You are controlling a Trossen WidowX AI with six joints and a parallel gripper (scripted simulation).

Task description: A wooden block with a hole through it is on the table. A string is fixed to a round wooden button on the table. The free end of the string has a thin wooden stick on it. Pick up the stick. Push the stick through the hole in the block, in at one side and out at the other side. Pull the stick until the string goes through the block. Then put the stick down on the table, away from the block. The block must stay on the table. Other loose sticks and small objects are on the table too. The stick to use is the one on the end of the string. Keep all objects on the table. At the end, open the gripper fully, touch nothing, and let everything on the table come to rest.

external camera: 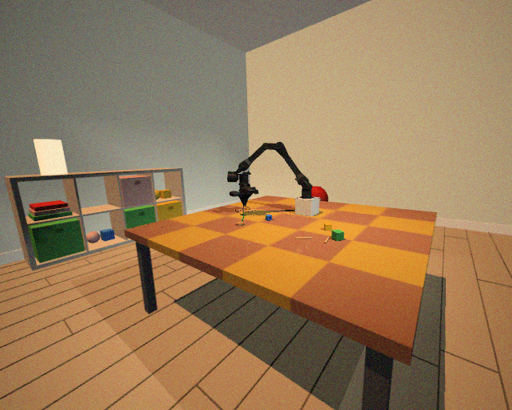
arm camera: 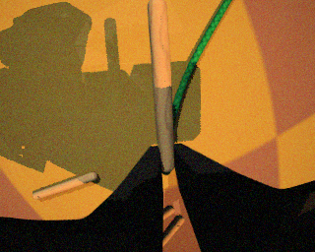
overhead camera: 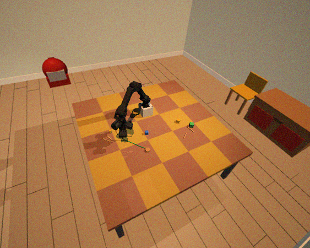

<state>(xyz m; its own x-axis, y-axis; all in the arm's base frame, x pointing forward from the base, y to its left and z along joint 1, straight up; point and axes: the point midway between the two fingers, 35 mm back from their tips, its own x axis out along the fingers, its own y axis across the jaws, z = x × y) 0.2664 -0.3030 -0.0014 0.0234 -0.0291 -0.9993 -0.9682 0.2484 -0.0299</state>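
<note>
My gripper (overhead camera: pixel 123 137) (external camera: pixel 243 206) (arm camera: pixel 165 153) points down, a little above the table, shut on a thin wooden stick (arm camera: pixel 159 54). The fingertips hold it near its lower end in the wrist view; the rest extends toward the top of that view. A green string (overhead camera: pixel 135 144) (external camera: pixel 242 218) (arm camera: pixel 199 56) runs from beside the fingertips to the round wooden button (overhead camera: pixel 147 149) (external camera: pixel 240 224) on the table. A small yellow block (overhead camera: pixel 177 121) (external camera: pixel 328 226) stands away from the gripper; I cannot tell whether it is the block with the hole.
A blue cube (overhead camera: pixel 146 132) (external camera: pixel 269 217) lies near the gripper. A green cube (overhead camera: pixel 191 124) (external camera: pixel 337 234) lies farther off beside loose sticks. Another loose stick (arm camera: pixel 64 187) lies below the fingers, with more sticks nearby. The white base box (overhead camera: pixel 147 110) (external camera: pixel 307 206) is under the arm.
</note>
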